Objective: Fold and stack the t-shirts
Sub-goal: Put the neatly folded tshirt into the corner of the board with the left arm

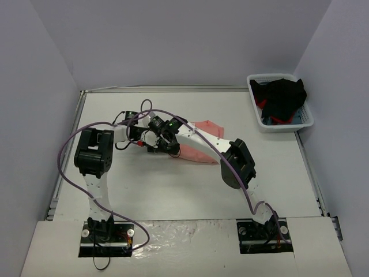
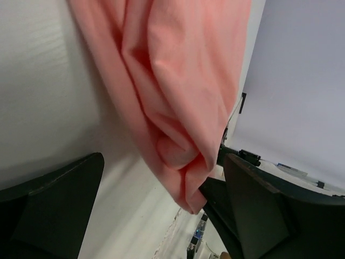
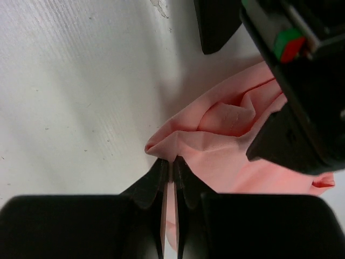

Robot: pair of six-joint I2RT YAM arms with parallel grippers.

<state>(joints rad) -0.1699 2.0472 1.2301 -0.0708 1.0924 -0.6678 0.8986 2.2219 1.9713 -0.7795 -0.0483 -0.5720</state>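
Note:
One salmon-pink t-shirt (image 1: 203, 152) lies bunched in the middle of the white table (image 1: 173, 190), partly under my right forearm. My right gripper (image 1: 172, 148) is shut on a fold at the shirt's left edge; in the right wrist view (image 3: 172, 162) the cloth (image 3: 226, 145) is pinched between the closed fingers. My left gripper (image 1: 151, 144) is open right beside it. In the left wrist view (image 2: 156, 181) the shirt (image 2: 178, 81) hangs between the wide-apart fingers, and its lowest fold is at my right gripper's fingertips.
A white plastic basket (image 1: 258, 98) holding dark and red clothes stands at the back right corner. Grey walls close in the table on three sides. Both arms come close together left of the table's middle, cables looping above the left arm.

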